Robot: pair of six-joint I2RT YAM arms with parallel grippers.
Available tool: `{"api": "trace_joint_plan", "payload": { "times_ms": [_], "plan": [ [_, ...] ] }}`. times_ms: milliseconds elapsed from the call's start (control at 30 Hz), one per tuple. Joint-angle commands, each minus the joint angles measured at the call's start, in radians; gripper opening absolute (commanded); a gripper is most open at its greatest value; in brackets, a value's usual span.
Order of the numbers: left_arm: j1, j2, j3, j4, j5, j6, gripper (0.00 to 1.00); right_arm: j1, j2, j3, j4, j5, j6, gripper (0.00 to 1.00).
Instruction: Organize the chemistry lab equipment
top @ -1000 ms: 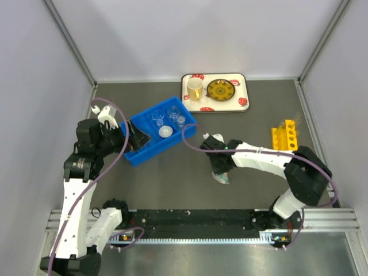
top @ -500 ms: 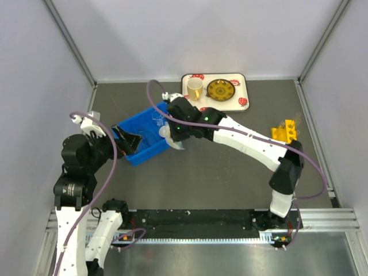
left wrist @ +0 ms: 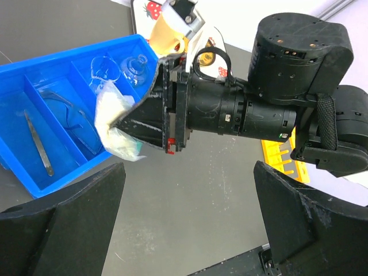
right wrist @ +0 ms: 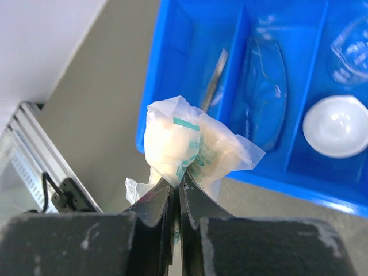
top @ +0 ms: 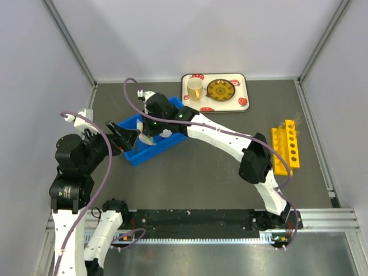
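Since a second ago the right arm has swung from the bare middle of the table over to the blue bin (top: 137, 157), carrying the packet (top: 149, 138) with it; the left arm has drawn back a little.

From above, the right gripper (top: 147, 135) hangs over the bin's near-left part, and the left gripper (top: 127, 137) sits just beside the bin's left end. At the back a white tray (top: 242, 103) with red marks bears a yellow mug (top: 194, 89) and a round patterned plate (top: 221, 89). A yellow block rack (top: 286, 147) lies well apart on the right.

The left wrist view shows that arm's two black fingers spread wide with nothing between them. Beyond, the crumpled, translucent packet dangles from the other arm's pinched tips over the bin's near wall. Two small clear beakers (left wrist: 106, 68) stand in a far compartment, and the goggles (left wrist: 69, 115) lie in the middle one. A thin grey sliver (left wrist: 38, 145), perhaps a tube, lies in the end one.

The right wrist view shows its fingers pressed together on the packet's white-and-teal film. Below, a smooth white dish (right wrist: 338, 126) rests in a compartment with clear glassware
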Motion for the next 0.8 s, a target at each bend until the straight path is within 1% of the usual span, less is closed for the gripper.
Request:
{"api": "trace_joint_plan", "payload": {
  "times_ms": [0,67,100,300,533,767],
  "plan": [
    [-0.002,0.013,-0.007,0.056,0.012,0.005,0.99,0.007,0.012,-0.016,0.271,-0.058,0.017,0.00],
    [-0.002,0.018,-0.011,0.058,0.010,0.008,0.99,0.006,0.043,-0.017,0.310,-0.071,0.030,0.00],
    [-0.002,0.018,-0.013,0.056,0.012,0.009,0.99,0.004,0.052,-0.025,0.355,-0.077,0.033,0.00],
    [-0.002,0.025,-0.019,0.058,0.023,0.018,0.99,0.006,0.151,-0.008,0.469,-0.117,0.068,0.00],
    [-0.002,0.022,-0.033,0.055,0.029,0.037,0.99,0.004,0.248,0.024,0.572,-0.134,0.073,0.00],
    [-0.003,0.028,-0.056,0.065,0.052,0.040,0.99,0.004,0.340,0.095,0.590,-0.167,0.108,0.00]
  ]
}}
